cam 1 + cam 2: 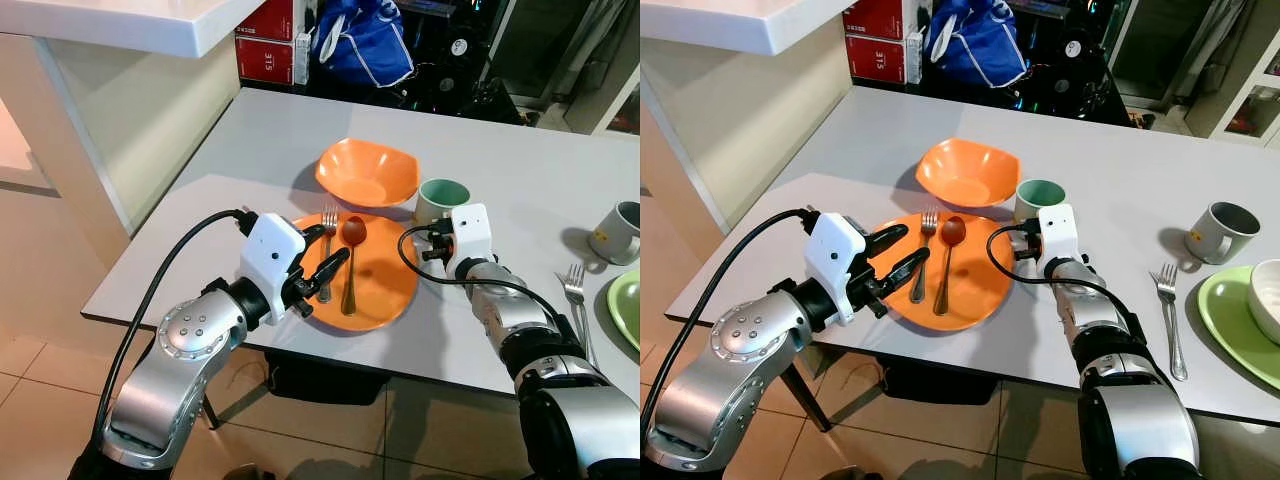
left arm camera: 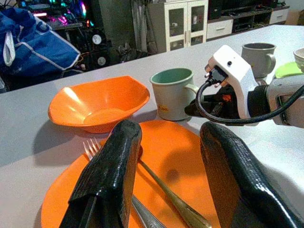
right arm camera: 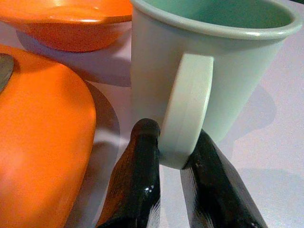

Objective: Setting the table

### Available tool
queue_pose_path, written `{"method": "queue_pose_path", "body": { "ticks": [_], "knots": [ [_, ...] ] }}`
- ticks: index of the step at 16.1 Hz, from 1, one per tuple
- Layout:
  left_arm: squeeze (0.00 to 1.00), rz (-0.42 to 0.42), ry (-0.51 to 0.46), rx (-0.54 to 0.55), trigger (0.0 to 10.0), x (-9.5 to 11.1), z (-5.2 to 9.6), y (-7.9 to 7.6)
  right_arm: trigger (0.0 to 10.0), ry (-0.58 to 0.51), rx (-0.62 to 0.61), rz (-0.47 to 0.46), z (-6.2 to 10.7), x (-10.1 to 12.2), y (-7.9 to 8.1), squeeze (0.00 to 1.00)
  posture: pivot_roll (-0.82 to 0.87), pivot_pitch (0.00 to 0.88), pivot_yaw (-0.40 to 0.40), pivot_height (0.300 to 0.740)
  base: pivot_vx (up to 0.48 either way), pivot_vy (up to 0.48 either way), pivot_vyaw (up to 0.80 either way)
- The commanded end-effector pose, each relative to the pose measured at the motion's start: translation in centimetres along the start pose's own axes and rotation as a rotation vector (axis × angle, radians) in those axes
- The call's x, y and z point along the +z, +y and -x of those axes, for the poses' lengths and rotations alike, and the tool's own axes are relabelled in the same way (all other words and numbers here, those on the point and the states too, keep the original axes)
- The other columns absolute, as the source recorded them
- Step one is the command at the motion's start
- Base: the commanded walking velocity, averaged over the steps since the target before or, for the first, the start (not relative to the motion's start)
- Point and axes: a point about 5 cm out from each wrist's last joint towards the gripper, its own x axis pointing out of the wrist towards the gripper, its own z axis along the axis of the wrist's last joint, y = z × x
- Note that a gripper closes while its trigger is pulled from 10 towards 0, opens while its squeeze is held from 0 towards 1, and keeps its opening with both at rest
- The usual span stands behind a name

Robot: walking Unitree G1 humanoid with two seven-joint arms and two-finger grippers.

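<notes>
An orange plate (image 1: 388, 292) lies near the table's front edge, with a fork (image 1: 329, 222) and a spoon (image 1: 353, 232) resting side by side on it. Just behind it sits an orange bowl (image 1: 367, 172), and a mint-green mug (image 1: 441, 198) stands to the bowl's right. My left gripper (image 1: 333, 243) hovers open over the plate's left part, its fingers (image 2: 118, 166) above the fork and spoon handles. My right gripper (image 3: 173, 135) is beside the plate's right rim, shut on the mug's handle (image 3: 187, 104), one finger on each side.
A grey mug (image 1: 620, 232), a second fork (image 1: 578, 300) and a green plate (image 1: 630, 305) holding a white bowl (image 1: 1265, 295) are at the right. A white counter (image 1: 120, 20) stands at the left. A blue bag (image 1: 360, 40) lies beyond the table's far edge.
</notes>
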Motion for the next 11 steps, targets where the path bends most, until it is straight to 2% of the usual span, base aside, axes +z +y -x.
{"method": "queue_pose_path", "body": {
  "ticks": [1, 5, 6, 7, 11],
  "knots": [
    [0.0, -0.006, -0.002, -0.016, 10.0, 0.2, 0.0, -0.3, 10.0, -0.03, -0.014, 0.011, -0.1, 0.9, -0.3, 0.0, 0.03, 0.034, -0.052, 0.74, 0.0, 0.0, 0.0],
    [0.0, -0.005, 0.001, -0.017, 10.0, 0.2, 0.0, -0.3, 10.0, -0.028, -0.015, 0.015, -0.1, 0.7, -0.3, 0.0, 0.03, 0.036, -0.051, 0.74, 0.0, 0.0, 0.0],
    [0.0, 0.0, 0.016, -0.063, 10.0, 0.1, -0.1, -0.7, 10.0, 0.015, -0.036, -0.016, 0.3, -0.8, -1.1, 1.0, 0.03, 0.026, -0.043, 0.74, 0.0, 0.0, 0.0],
    [0.0, 0.002, 0.022, -0.084, 10.0, 0.1, -0.1, -0.9, 10.0, 0.031, -0.045, -0.04, 0.5, -1.4, -1.5, 1.0, 0.03, 0.026, -0.043, 0.74, 0.0, 0.0, 0.0],
    [0.0, 0.0, 0.02, -0.085, 10.0, 0.1, -0.2, -0.9, 10.0, 0.016, -0.036, -0.059, 0.4, -1.1, -1.4, 1.0, 0.03, 0.026, -0.043, 0.74, 0.0, 0.0, 0.0]
  ]
}}
